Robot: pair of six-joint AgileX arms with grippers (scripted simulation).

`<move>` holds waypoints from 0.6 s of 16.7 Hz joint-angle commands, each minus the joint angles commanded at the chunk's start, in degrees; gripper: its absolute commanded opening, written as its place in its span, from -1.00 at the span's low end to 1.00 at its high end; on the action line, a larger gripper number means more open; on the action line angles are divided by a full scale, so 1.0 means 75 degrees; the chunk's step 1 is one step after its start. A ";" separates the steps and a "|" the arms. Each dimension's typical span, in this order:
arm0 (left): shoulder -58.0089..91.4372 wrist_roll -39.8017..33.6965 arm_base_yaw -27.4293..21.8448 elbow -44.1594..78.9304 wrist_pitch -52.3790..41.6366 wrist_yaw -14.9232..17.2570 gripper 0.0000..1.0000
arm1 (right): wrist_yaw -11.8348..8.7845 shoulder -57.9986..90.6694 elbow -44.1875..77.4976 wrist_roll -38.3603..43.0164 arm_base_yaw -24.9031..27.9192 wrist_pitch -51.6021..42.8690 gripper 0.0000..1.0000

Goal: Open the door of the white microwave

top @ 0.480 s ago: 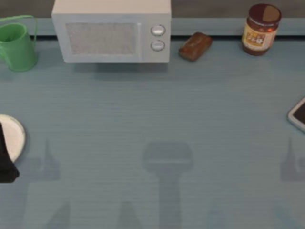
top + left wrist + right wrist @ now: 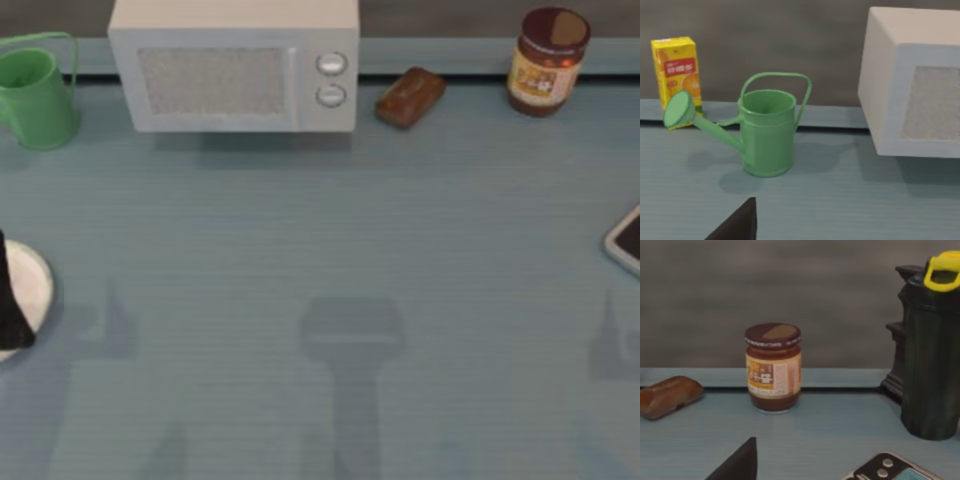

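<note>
The white microwave [image 2: 233,66] stands at the back of the table, left of centre. Its door [image 2: 212,81], with the grey mesh window, lies flush with the front, and two knobs [image 2: 331,80] sit to its right. My left arm [image 2: 10,300] shows as a black part at the table's left edge, far in front of the microwave. In the left wrist view the microwave [image 2: 912,85] is ahead and apart, and only a dark tip of my left gripper [image 2: 742,225] shows. The right wrist view shows just a dark tip of my right gripper [image 2: 742,462]; the top view does not show that arm.
A green watering can [image 2: 35,95] stands left of the microwave, with a yellow juice carton [image 2: 677,75] beyond it. Right of the microwave are a bread roll [image 2: 410,96] and a brown jar [image 2: 548,60]. A phone [image 2: 628,238] lies at the right edge, near a dark bottle [image 2: 930,355].
The black part of my left arm has shifted a little toward the back of the table, and its shadow moved with it. The microwave door looks the same.
</note>
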 joint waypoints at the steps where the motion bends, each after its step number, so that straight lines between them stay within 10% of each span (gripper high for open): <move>1: 0.0512 -0.0120 -0.0135 0.0551 -0.0300 -0.0065 1.00 | 0.0000 0.0000 0.0000 0.0000 0.0000 0.0000 1.00; 10: 0.6988 -0.1668 -0.1783 0.7677 -0.3861 -0.0832 1.00 | 0.0000 0.0000 0.0000 0.0000 0.0000 0.0000 1.00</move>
